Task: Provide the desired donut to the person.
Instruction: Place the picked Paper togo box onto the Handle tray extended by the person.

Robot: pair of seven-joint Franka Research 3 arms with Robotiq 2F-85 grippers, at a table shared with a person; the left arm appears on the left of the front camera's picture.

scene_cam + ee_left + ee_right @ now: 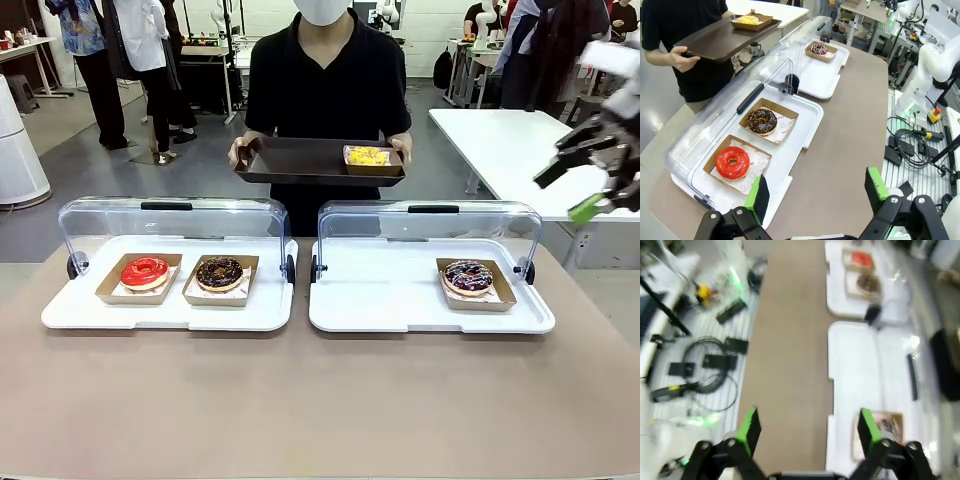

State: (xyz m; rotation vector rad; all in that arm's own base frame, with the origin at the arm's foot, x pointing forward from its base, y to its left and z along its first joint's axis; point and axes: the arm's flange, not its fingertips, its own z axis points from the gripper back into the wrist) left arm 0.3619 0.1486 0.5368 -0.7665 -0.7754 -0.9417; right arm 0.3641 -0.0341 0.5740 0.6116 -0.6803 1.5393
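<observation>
Three donuts lie in cardboard boxes on two white trays: a red-glazed donut (pixel 145 271) (pixel 732 162), a chocolate donut (pixel 219 272) (pixel 761 120), and a dark sprinkled donut (pixel 467 276) (pixel 818 49). Which one is the desired donut I cannot tell. The person (pixel 325 80) stands across the table holding a brown tray (pixel 300 160) (pixel 715 42) with a yellow donut (pixel 366 155) (pixel 748 19) on it. My left gripper (pixel 816 192) hangs open, high off the table's left end. My right gripper (pixel 568 190) (pixel 809 429) hangs open, high off the table's right end.
Both white trays (pixel 90 312) (pixel 380 300) have clear domed lids (pixel 170 220) (pixel 430 225) swung up at the back. Bare brown tabletop (pixel 300 400) stretches in front. Cables and gear (pixel 705 365) lie on a metal bench beside the table. The right wrist view is blurred.
</observation>
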